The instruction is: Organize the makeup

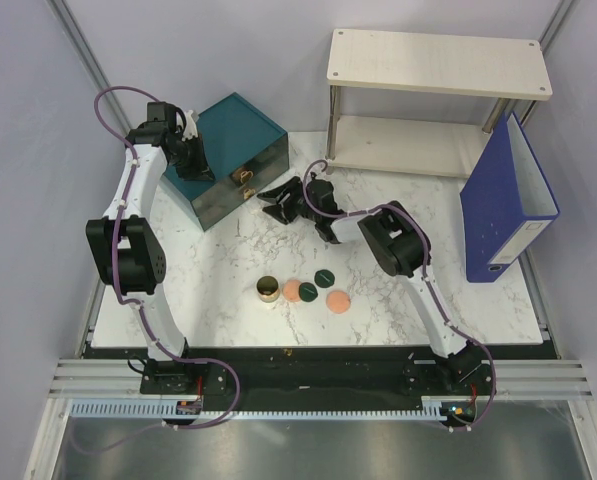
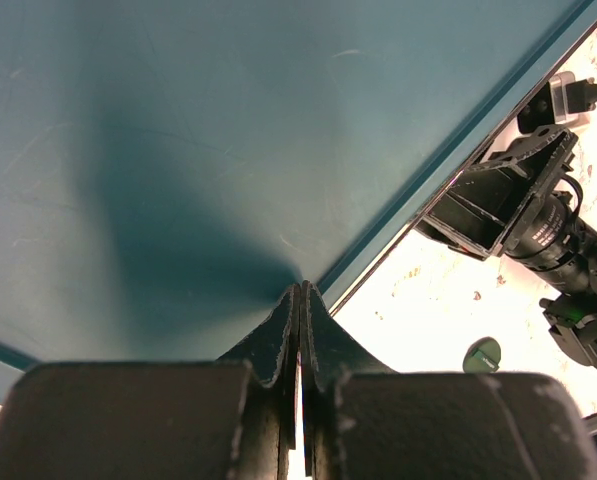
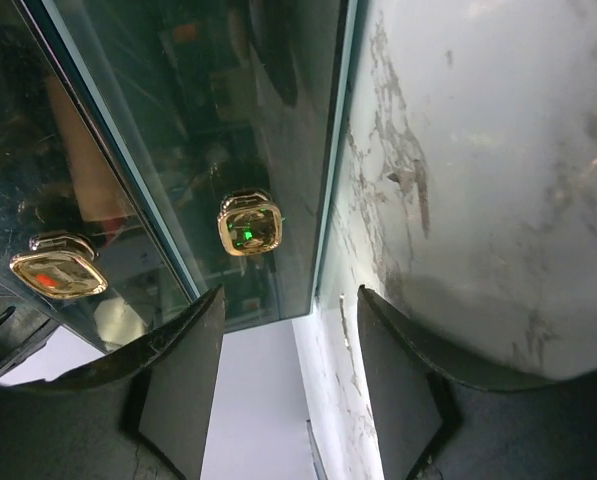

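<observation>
On the marble table in the top view lie a gold-lidded round jar point(image 1: 268, 289), two peach-pink discs point(image 1: 292, 290) point(image 1: 337, 301) and two dark green compacts point(image 1: 307, 292) point(image 1: 325, 277), grouped at front centre. One green compact point(image 2: 485, 354) also shows in the left wrist view. The tubes are out of view. My left gripper point(image 1: 201, 170) point(image 2: 300, 292) is shut and empty, its tips pressed on the teal box's top. My right gripper point(image 1: 275, 204) point(image 3: 290, 305) is open and empty, facing the box's clear drawers just below a gold knob point(image 3: 249, 223).
The teal drawer box point(image 1: 236, 130) stands at the back left, with a second gold knob point(image 3: 58, 274) on the other drawer. A pale wooden shelf point(image 1: 438, 65) stands at the back right. A big blue binder point(image 1: 503, 195) stands at the right edge.
</observation>
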